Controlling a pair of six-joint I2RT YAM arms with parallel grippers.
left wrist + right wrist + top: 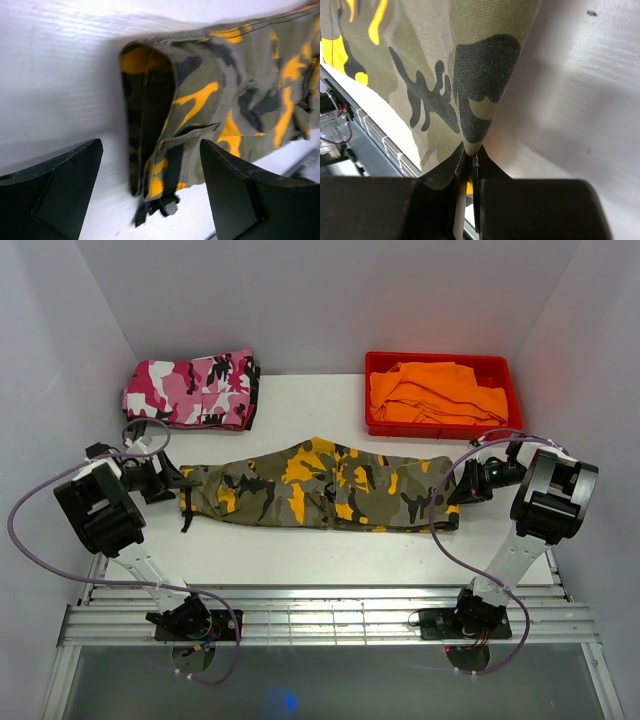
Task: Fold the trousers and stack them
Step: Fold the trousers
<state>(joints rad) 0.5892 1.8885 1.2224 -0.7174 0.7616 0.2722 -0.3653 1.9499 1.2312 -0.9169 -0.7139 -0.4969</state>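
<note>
Right fingers (pixel 445 172) pinched shut on the right-end edge of the long olive-green, orange-yellow and black camouflage cloth trousers (pixel 320 483) | left fingers (pixel 60 185) spread wide at the trousers' open left end, gripping nothing | trousers stretched lengthwise across the white desk (pixel 300 555), between both arms

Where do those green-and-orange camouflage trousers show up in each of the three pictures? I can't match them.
Top external: the trousers lie across mid-table, between both arms.
Left wrist: trousers at upper right, the open end facing the spread left fingers.
Right wrist: trousers at upper left, an edge pinched in the shut right fingers.
Shared landmark: the white table under the cloth.
</note>
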